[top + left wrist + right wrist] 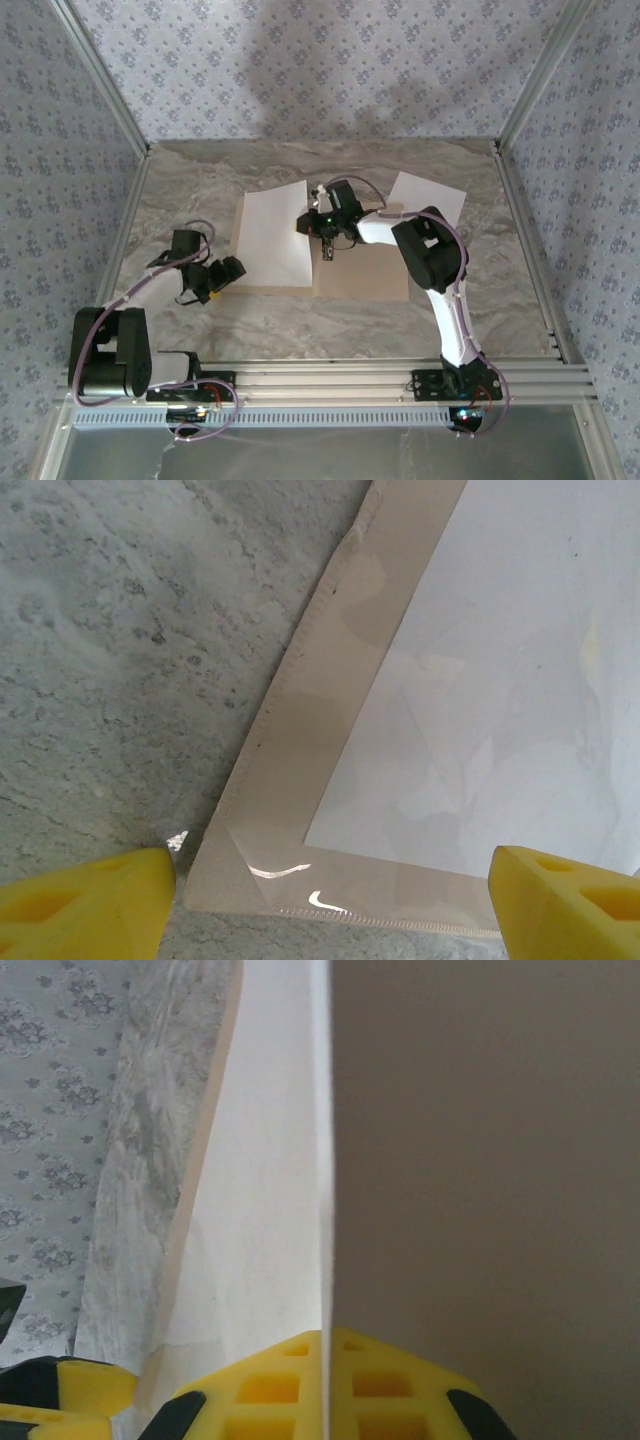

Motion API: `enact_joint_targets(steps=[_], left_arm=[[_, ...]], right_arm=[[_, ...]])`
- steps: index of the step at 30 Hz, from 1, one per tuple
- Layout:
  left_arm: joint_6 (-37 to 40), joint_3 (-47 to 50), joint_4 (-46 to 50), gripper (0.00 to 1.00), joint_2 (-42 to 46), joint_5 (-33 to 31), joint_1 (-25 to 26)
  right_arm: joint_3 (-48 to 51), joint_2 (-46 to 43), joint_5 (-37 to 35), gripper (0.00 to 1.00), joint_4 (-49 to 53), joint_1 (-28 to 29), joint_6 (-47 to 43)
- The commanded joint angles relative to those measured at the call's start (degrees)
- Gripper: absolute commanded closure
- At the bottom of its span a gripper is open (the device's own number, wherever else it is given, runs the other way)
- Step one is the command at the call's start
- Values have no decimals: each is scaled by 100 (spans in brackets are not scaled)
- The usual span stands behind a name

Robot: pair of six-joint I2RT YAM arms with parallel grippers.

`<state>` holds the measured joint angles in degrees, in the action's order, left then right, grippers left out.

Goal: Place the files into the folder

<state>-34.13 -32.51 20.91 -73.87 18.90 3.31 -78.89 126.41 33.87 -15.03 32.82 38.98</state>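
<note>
The tan folder (365,275) lies open in the middle of the table. One white file (272,235) rests on its left cover. Its right edge is pinched between the yellow fingers of my right gripper (325,245), near the spine. In the right wrist view that thin edge runs straight up from the shut gripper (328,1345), with the white sheet (260,1210) to its left and a tan-brown surface (480,1160) to its right. A second file (428,200) lies on the table at the back right. My left gripper (215,280) hangs open over the folder's near left corner (300,730), holding nothing.
Marble tabletop (200,190) with bare room left of and in front of the folder. Aluminium frame posts and patterned walls close in the sides and back. A metal rail (330,375) runs along the near edge by the arm bases.
</note>
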Motion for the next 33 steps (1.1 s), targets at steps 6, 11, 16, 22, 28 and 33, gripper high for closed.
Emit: enact_joint_targets(steps=[6, 11, 16, 22, 28, 33], left_arm=[[-50, -17, -86, 18, -65, 237, -19], [-49, -27, -78, 18, -59, 253, -18], [-50, -30, -78, 18, -58, 258, -23], [-67, -47, -101, 18, -62, 264, -21], [-89, -52, -131, 18, -90, 283, -19], [-103, -45, -167, 18, -100, 292, -19]], right_arm=[[-23, -47, 39, 100, -57, 152, 32], [19, -31, -12, 100, -159, 199, 174], [32, -33, 1, 100, -181, 249, 176], [6, -6, 65, 100, -182, 302, 131], [75, -11, 76, 100, -207, 356, 119], [83, 13, 136, 100, -248, 380, 109]])
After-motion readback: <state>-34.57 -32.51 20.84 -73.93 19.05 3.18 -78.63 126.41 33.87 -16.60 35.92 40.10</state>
